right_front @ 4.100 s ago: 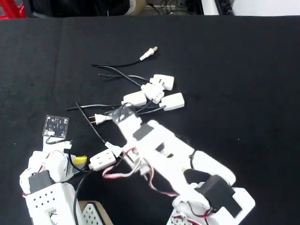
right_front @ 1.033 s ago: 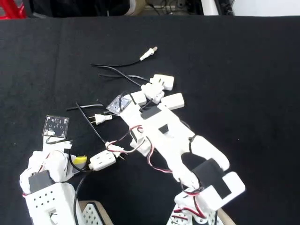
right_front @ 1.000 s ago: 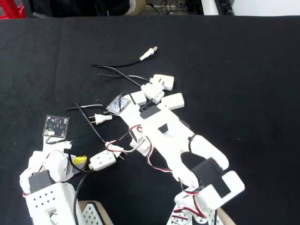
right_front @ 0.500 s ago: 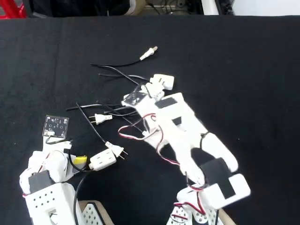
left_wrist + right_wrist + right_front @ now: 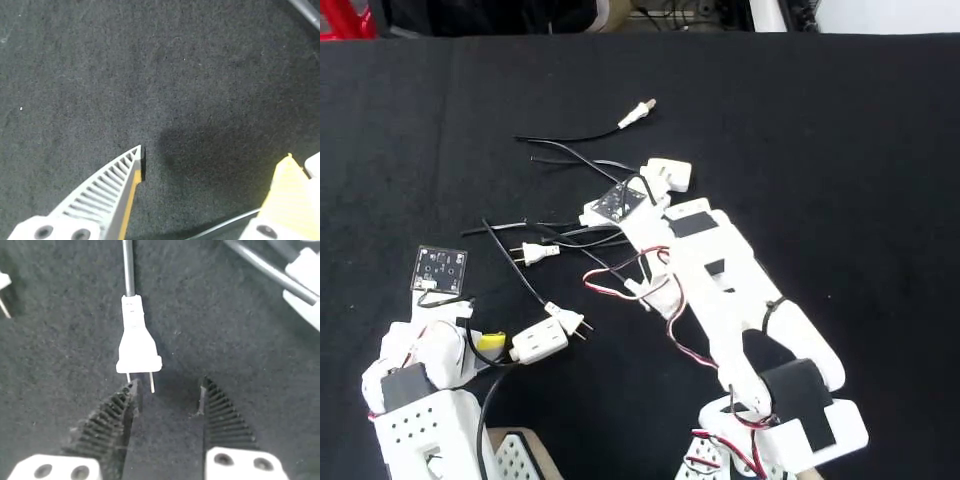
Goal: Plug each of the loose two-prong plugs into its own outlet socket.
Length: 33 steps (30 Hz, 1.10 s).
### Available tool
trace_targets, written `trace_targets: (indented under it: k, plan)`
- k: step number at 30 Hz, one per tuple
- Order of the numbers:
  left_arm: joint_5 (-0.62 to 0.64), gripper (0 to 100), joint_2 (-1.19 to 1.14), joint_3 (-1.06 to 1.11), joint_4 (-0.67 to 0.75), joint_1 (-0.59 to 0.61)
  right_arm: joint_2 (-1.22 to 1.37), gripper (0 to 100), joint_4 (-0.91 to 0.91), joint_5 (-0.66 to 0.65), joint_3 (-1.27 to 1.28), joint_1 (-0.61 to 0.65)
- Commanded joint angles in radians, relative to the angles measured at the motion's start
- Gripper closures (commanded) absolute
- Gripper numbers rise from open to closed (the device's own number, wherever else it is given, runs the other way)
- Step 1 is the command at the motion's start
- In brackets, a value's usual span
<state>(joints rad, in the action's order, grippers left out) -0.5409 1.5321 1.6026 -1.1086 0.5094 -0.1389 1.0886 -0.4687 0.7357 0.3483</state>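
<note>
Right end effector point(image 5: 167, 385) parted, empty, shifted toward counter's far edge since earlier frame; two-prong plug point(image 5: 137, 347) just ahead, prongs facing it. Left end effector point(image 5: 215, 154) wide, unmoved, near-left corner.

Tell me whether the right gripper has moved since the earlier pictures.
Yes. The right gripper has shifted farther up the table in the high view, toward the loose plug now just ahead of its fingers.
</note>
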Motion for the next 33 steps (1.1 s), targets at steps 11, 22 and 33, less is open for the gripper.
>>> trace_targets:
  k: [11,22,33]
  plan:
    - [-0.009,60,0.003,-0.007,0.02,-0.013,-0.028,80.4,-0.155,0.008,0.087,0.068]
    - [-0.009,60,0.003,-0.007,0.02,-0.013,0.03,80.4,-0.181,0.008,0.125,0.138]
    - [-0.009,60,0.003,-0.007,0.02,-0.013,0.205,80.4,-0.057,0.063,-0.027,0.167]
